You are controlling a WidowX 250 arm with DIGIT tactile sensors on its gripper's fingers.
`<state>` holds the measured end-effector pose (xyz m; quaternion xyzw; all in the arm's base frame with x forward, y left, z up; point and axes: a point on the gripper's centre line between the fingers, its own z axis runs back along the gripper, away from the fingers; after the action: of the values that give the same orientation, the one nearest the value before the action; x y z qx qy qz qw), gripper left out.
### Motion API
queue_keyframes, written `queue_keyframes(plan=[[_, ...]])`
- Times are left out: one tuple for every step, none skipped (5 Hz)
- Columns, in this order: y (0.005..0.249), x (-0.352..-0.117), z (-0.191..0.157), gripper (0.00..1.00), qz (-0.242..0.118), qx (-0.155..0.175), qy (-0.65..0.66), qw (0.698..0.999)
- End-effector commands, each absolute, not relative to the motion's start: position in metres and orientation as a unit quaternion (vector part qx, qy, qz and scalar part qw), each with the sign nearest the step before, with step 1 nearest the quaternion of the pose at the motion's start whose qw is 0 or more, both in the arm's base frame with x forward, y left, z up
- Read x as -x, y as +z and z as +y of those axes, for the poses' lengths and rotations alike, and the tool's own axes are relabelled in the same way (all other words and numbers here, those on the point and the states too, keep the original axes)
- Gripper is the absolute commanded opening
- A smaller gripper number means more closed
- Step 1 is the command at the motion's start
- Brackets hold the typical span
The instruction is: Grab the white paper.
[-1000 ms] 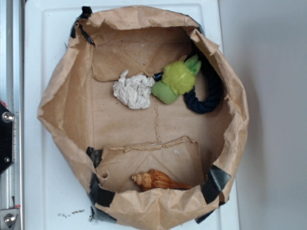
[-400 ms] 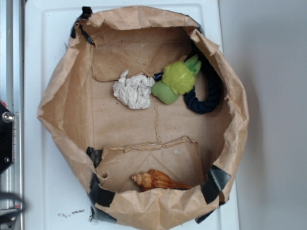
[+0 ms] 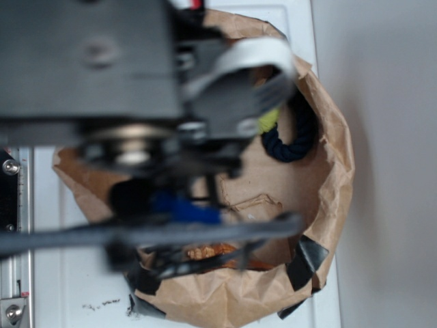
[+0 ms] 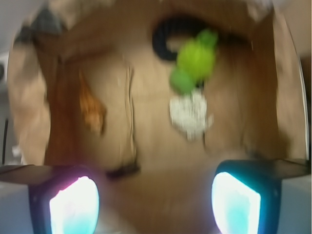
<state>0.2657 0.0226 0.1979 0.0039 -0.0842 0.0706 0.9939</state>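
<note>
Blurred crumpled white paper (image 4: 189,114), touching green toy (image 4: 194,63), gripper (image 4: 155,202) wide, empty

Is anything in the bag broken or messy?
Nothing looks broken or spilled. The white paper is crumpled into a ball beside the green fuzzy toy. The brown paper bag has wrinkled, rolled-down sides patched with black tape. The wrist picture is blurry, so small damage would not show.
</note>
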Motion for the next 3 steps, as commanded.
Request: queue_keyframes(plan=[[0.175, -0.236, 0.062, 1.00, -0.145, 0.004, 0.009, 0.989], [0.165, -0.253, 0.068, 1.00, -0.110, -0.039, 0.065, 0.991], [0.165, -0.253, 0.068, 1.00, -0.110, -0.039, 0.065, 0.991]])
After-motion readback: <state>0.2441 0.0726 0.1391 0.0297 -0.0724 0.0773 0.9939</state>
